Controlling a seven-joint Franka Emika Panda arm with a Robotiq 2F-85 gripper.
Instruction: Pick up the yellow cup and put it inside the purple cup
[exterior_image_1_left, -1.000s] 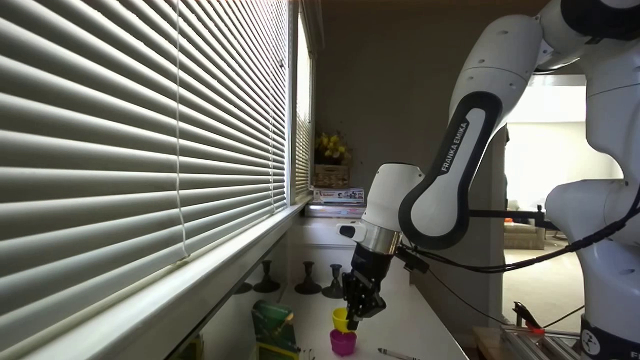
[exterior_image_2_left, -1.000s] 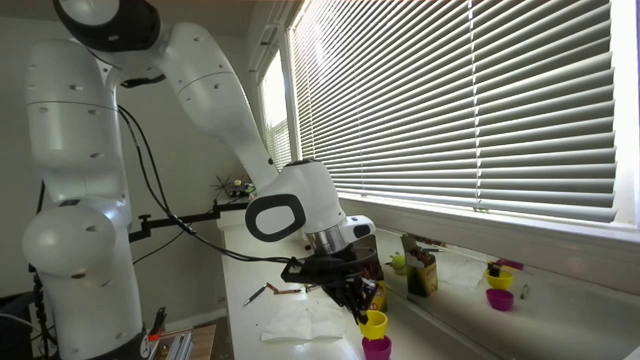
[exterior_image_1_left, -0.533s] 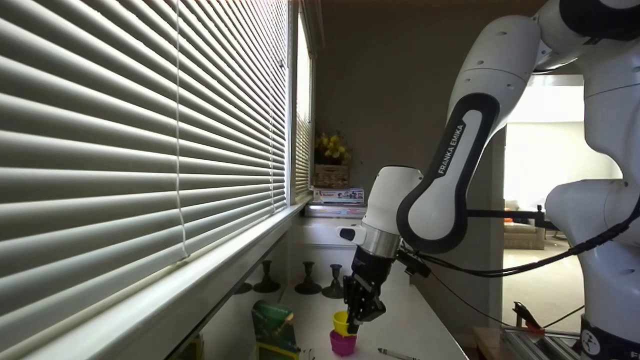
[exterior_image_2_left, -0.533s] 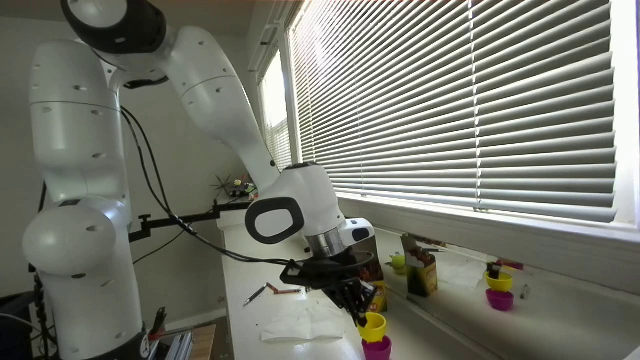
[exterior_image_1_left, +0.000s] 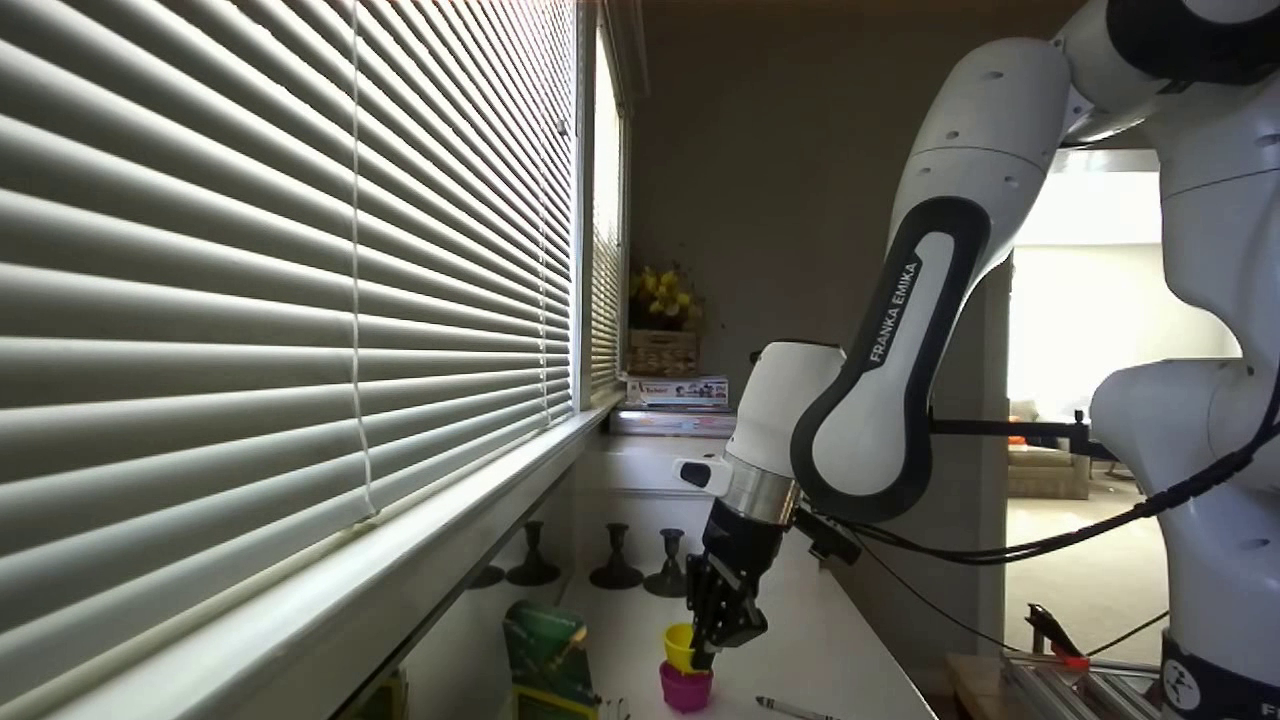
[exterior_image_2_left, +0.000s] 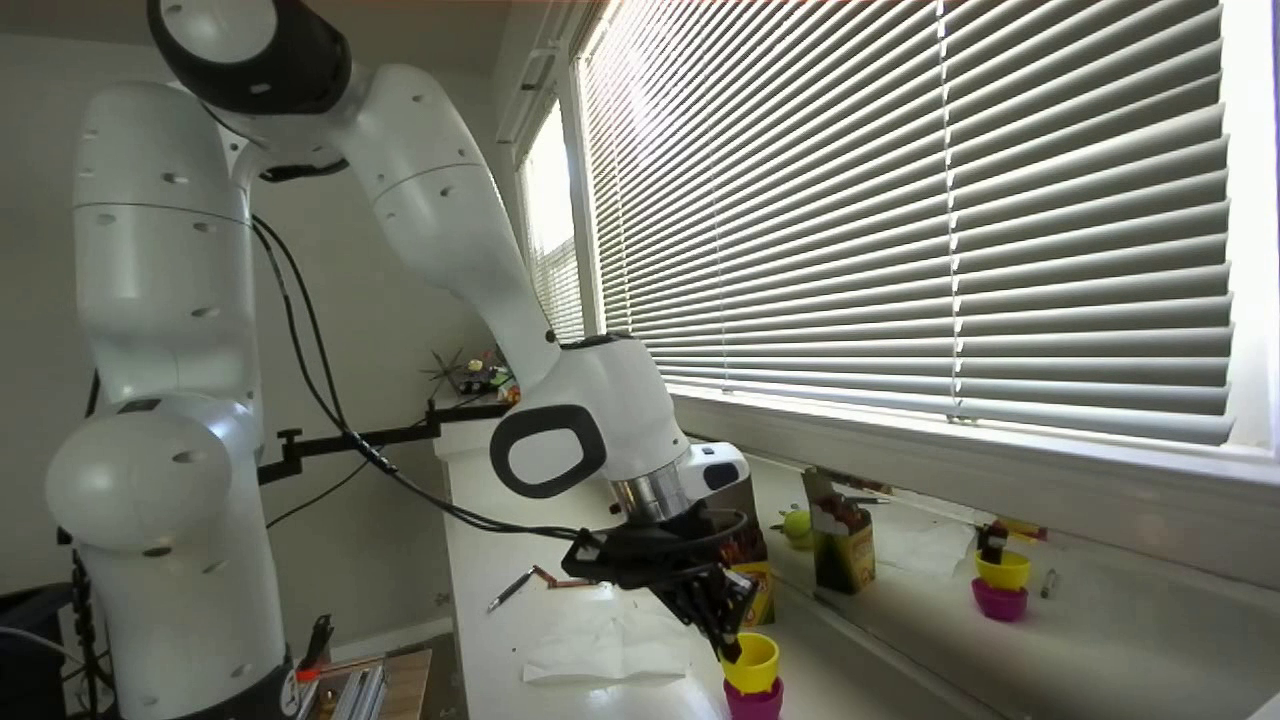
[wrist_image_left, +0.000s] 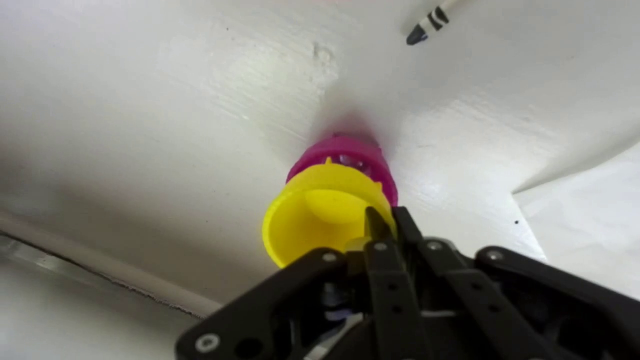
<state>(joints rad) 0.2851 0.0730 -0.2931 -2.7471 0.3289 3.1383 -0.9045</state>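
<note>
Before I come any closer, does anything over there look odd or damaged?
Mostly no. In the wrist view, the white tabletop has a small rough mark, perhaps chipped paint. The yellow cup, pinched at its wall by the hand, isn't fully down in the purple cup, but that's probably just unfinished work.

Both exterior views look from farther back, roughly opposite ways along the counter (exterior_image_1_left: 810, 640), sharing arm (exterior_image_2_left: 430, 200) and blinds (exterior_image_2_left: 850, 200) — the wrist view, close, looks down on the yellow cup (wrist_image_left: 315, 220).

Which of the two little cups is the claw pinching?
The yellow cup: the claw grips its wall, one finger inside, one outside. The purple cup stands below it, ungripped.
</note>
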